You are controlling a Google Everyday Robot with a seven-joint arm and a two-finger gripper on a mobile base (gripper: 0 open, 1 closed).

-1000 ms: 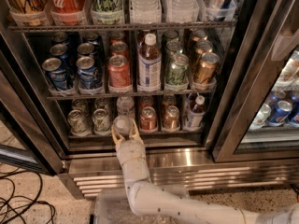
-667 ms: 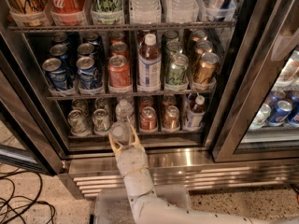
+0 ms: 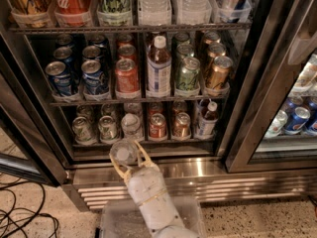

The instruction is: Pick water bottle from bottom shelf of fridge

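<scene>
My gripper (image 3: 130,158) is just in front of the fridge's (image 3: 198,168) steel sill, below the bottom shelf (image 3: 148,142). It is shut on the water bottle (image 3: 122,151), a small clear bottle with a white cap, held between the two yellowish fingers (image 3: 143,155). The held bottle is outside the shelf, over the sill. A second clear white-capped bottle (image 3: 131,124) stands in the same shelf lane, among silver-green cans (image 3: 81,129) and copper and red cans (image 3: 157,125).
The shelf above holds blue, red and gold cans and a tall reddish-drink bottle (image 3: 159,66). A small dark-drink bottle (image 3: 207,119) stands at the bottom shelf's right. The ribbed grille (image 3: 223,190) lies below, with cables (image 3: 20,212) on the floor at left. A second cooler (image 3: 297,118) is at right.
My gripper has drawn back from the bottom shelf, up and slightly left, with the water bottle in it. The bottle is now out over the sill.
</scene>
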